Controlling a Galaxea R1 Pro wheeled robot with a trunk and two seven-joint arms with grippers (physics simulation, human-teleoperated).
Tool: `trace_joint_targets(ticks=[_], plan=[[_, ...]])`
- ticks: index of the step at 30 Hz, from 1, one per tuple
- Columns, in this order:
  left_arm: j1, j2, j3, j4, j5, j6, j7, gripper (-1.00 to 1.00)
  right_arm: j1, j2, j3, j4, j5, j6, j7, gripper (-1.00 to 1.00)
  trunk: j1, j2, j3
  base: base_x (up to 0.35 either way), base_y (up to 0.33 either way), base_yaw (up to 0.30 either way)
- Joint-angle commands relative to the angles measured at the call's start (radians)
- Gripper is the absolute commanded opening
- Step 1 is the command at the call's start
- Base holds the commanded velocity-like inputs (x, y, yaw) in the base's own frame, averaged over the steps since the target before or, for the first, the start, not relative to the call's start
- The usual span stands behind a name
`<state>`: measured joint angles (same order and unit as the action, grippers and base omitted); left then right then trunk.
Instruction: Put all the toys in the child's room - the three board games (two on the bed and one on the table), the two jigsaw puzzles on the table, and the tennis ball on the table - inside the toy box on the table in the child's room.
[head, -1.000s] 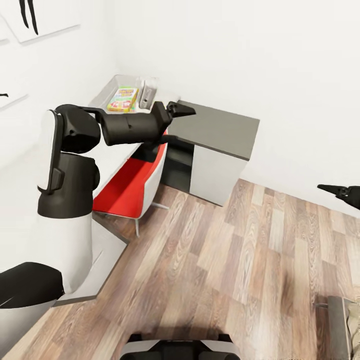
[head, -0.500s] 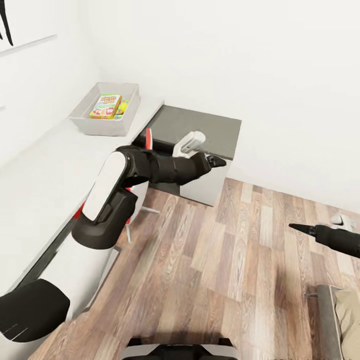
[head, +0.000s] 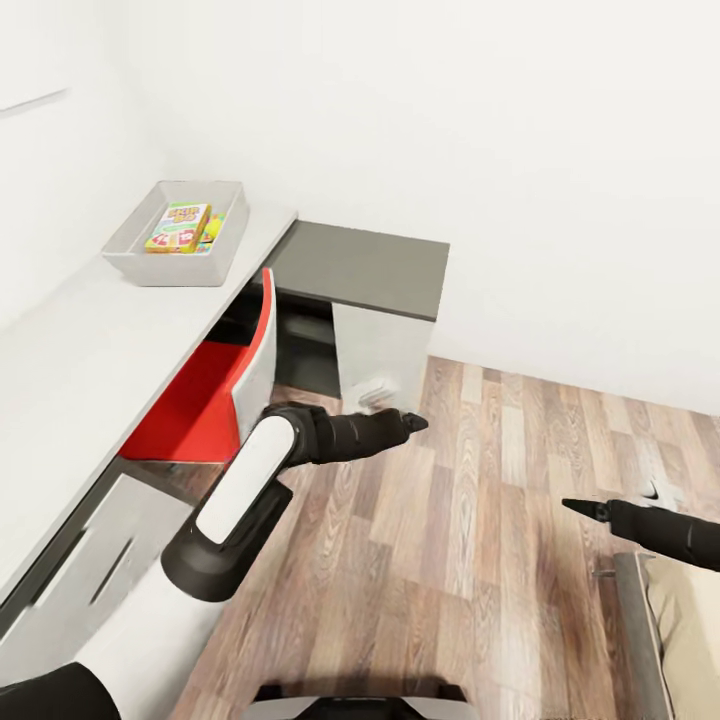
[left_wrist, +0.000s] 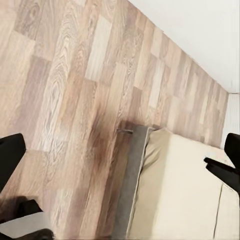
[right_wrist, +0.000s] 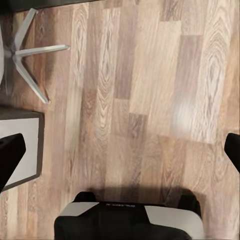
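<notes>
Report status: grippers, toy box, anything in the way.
Left gripper high over the floor, holding nothing. Right gripper looks empty. Toy box on the table, a game box inside. Red chair tucked under the table.

We face a corner of the child's room, table to our left, bed to our right.

On the table (head: 90, 330), at its far end near the wall, sits the toy box (head: 130, 262) with a board game (head: 177, 226) lying flat inside it. A chair (head: 225, 385) is tucked under the table's edge, and beyond it a lower cabinet (head: 362, 268) stands against the back wall. The bed (head: 680, 630) lies at the lower right, with open floor (head: 470, 540) between.
</notes>
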<state>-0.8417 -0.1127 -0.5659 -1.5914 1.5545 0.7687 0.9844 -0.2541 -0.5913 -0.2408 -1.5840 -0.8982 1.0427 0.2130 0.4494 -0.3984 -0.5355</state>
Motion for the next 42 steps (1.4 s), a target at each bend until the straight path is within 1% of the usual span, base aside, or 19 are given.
trace_joint_targets(ticks=[1, 2, 4, 5, 7, 8, 10, 11, 13, 16, 20, 23, 24, 27, 28, 30, 31, 36, 42], plan=[[0.039, 0.000, 0.000, -0.001, -0.027, -0.001, 0.009, 1.00, 0.007, 0.009, 0.006, 0.000, 0.021, 0.004, 0.010, 1.00, 0.001, -0.002, 0.000, 0.000, 0.000, -0.177], [0.039, 0.000, 0.000, -0.001, -0.027, -0.001, 0.009, 1.00, 0.007, 0.009, 0.006, 0.000, 0.021, 0.004, 0.010, 1.00, 0.001, -0.002, 0.002, 0.000, 0.000, -0.177], [0.115, 0.001, 0.002, 0.000, -0.100, -0.004, 0.005, 1.00, 0.019, 0.028, 0.025, 0.002, 0.044, 0.004, 0.009, 1.00, 0.001, -0.002, 0.004, 0.000, 0.000, -0.177], [0.115, 0.001, 0.002, 0.000, -0.100, -0.004, 0.005, 1.00, 0.019, 0.028, 0.025, 0.002, 0.044, 0.004, 0.009, 1.00, 0.001, -0.002, 0.006, 0.000, 0.000, -0.177], [0.187, 0.005, 0.014, -0.001, -0.168, -0.009, -0.003, 1.00, 0.028, 0.046, 0.044, 0.007, 0.077, 0.004, 0.009, 1.00, 0.001, -0.002, 0.009, 0.000, 0.000, -0.177], [0.187, 0.005, 0.014, -0.001, -0.168, -0.009, -0.003, 1.00, 0.028, 0.046, 0.044, 0.007, 0.077, 0.004, 0.009, 1.00, 0.001, -0.002, 0.010, 0.000, 0.000, -0.177], [0.250, 0.012, 0.043, -0.005, -0.219, -0.016, -0.020, 1.00, 0.039, 0.062, 0.061, 0.015, 0.119, 0.004, 0.009, 1.00, 0.001, -0.002, 0.013, 0.000, 0.000, -0.177], [0.250, 0.012, 0.043, -0.005, -0.219, -0.016, -0.020, 1.00, 0.039, 0.062, 0.061, 0.015, 0.119, 0.004, 0.009, 1.00, 0.001, -0.002, 0.014, 0.000, 0.000, -0.177], [0.304, 0.024, 0.084, -0.008, -0.254, -0.021, -0.046, 1.00, 0.052, 0.079, 0.074, 0.030, 0.165, 0.004, 0.010, 1.00, 0.001, -0.002, 0.017, 0.000, 0.000, -0.177], [0.350, 0.036, 0.124, -0.008, -0.279, -0.024, -0.077, 1.00, 0.065, 0.099, 0.085, 0.053, 0.211, -0.021, 0.012, 1.00, 0.001, -0.002, 0.021, 0.000, 0.000, -0.177], [0.395, 0.052, 0.157, -0.006, -0.298, -0.026, -0.109, 1.00, 0.074, 0.119, 0.102, 0.082, 0.252, -0.051, 0.013, 1.00, 0.001, -0.002, 0.027, 0.000, 0.000, -0.177], [0.463, 0.085, 0.198, -0.004, -0.321, -0.032, -0.148, 1.00, 0.087, 0.145, 0.151, 0.127, 0.300, -0.098, 0.014, 1.00, 0.001, -0.002, 0.031, 0.000, 0.000, -0.177], [0.463, 0.085, 0.198, -0.004, -0.321, -0.032, -0.148, 1.00, 0.087, 0.145, 0.151, 0.127, 0.300, -0.098, 0.014, 1.00, 0.001, -0.002, 0.032, 0.000, 0.000, -0.177], [0.538, 0.127, 0.247, -0.003, -0.332, -0.052, -0.185, 1.00, 0.095, 0.159, 0.229, 0.183, 0.340, -0.156, 0.015, 1.00, 0.001, -0.002, 0.037, 0.000, 0.000, -0.177], [0.538, 0.127, 0.247, -0.003, -0.332, -0.052, -0.185, 1.00, 0.095, 0.159, 0.229, 0.183, 0.340, -0.156, 0.015, 1.00, 0.001, -0.002, 0.038, 0.000, 0.000, -0.176], [0.587, 0.154, 0.278, 0.000, -0.339, -0.072, -0.222, 1.00, 0.098, 0.165, 0.286, 0.230, 0.363, -0.206, 0.014, 1.00, 0.001, -0.002, 0.041, 0.000, 0.000, -0.176], [0.587, 0.154, 0.278, 0.000, -0.339, -0.072, -0.222, 1.00, 0.098, 0.165, 0.286, 0.230, 0.363, -0.206, 0.014, 1.00, 0.001, -0.002, 0.042, 0.000, 0.000, -0.176], [0.693, 0.206, 0.321, 0.035, -0.349, -0.114, -0.334, 1.00, 0.099, 0.183, 0.397, 0.372, 0.400, -0.334, 0.011, 1.00, 0.001, -0.002, 0.049, 0.000, 0.000, -0.176], [0.773, 0.252, 0.358, 0.081, -0.369, -0.155, -0.397, 1.00, 0.096, 0.221, 0.464, 0.502, 0.429, -0.422, 0.008, 1.00, 0.001, -0.002, 0.058, 0.000, 0.000, -0.175]])
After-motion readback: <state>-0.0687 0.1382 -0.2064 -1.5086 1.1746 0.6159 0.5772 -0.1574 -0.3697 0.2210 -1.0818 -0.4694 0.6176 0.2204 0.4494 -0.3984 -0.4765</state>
